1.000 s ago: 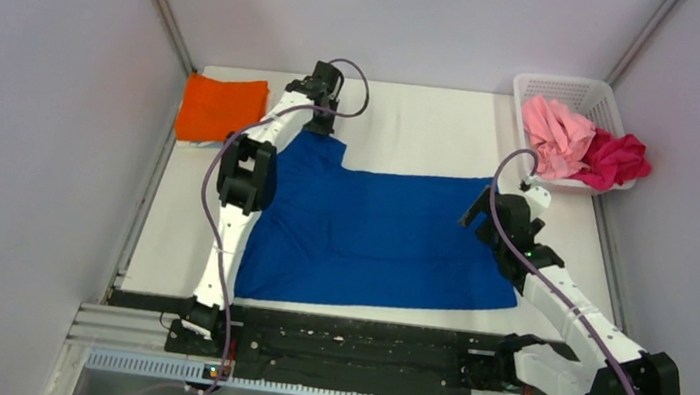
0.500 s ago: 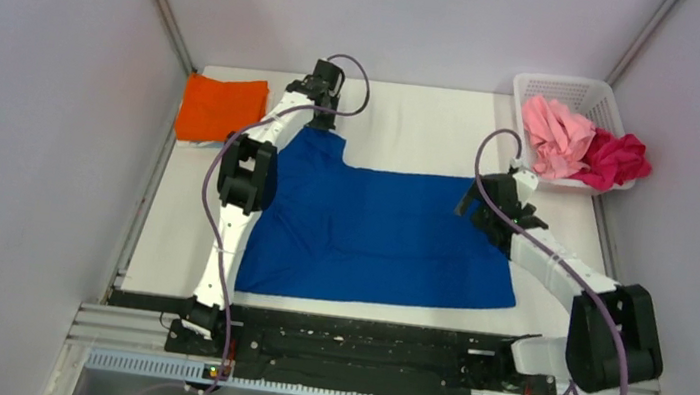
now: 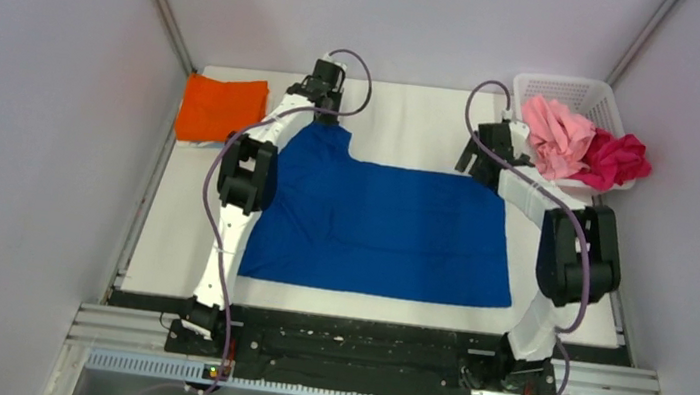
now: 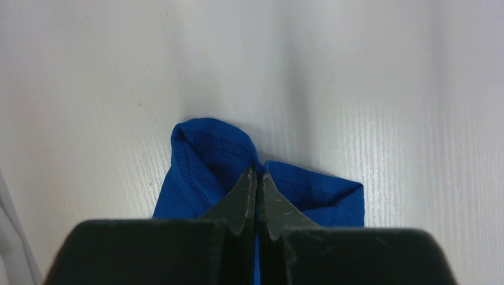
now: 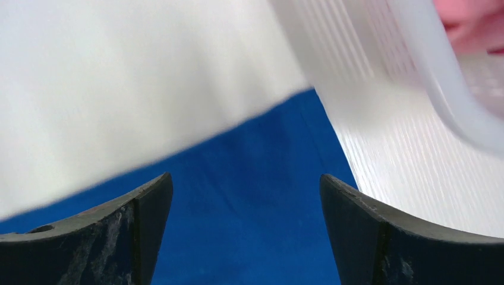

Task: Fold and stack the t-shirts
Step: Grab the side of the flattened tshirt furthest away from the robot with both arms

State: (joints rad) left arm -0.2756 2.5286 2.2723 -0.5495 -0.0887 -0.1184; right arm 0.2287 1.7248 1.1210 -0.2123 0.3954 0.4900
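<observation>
A royal blue t-shirt (image 3: 378,226) lies spread flat on the white table, plain side up. My left gripper (image 3: 320,123) is at its far left corner and is shut on a bunched sleeve of the blue shirt (image 4: 208,148); its tips (image 4: 257,173) pinch the hem. My right gripper (image 3: 476,168) is open and empty above the shirt's far right corner (image 5: 249,196). A folded orange t-shirt (image 3: 221,108) lies at the far left. A light pink t-shirt (image 3: 555,134) and a magenta t-shirt (image 3: 615,158) lie crumpled in the basket.
A white lattice plastic basket (image 3: 566,85) stands at the far right corner, close to my right gripper; its rim shows in the right wrist view (image 5: 440,77). Grey walls close in the table on both sides. A black rail (image 3: 358,345) runs along the near edge.
My right arm has swung away from the near right side to the shirt's far right corner beside the basket. The blue shirt's right edge now lies straighter and flatter. The left gripper has moved slightly toward the far side, drawing the shirt with it.
</observation>
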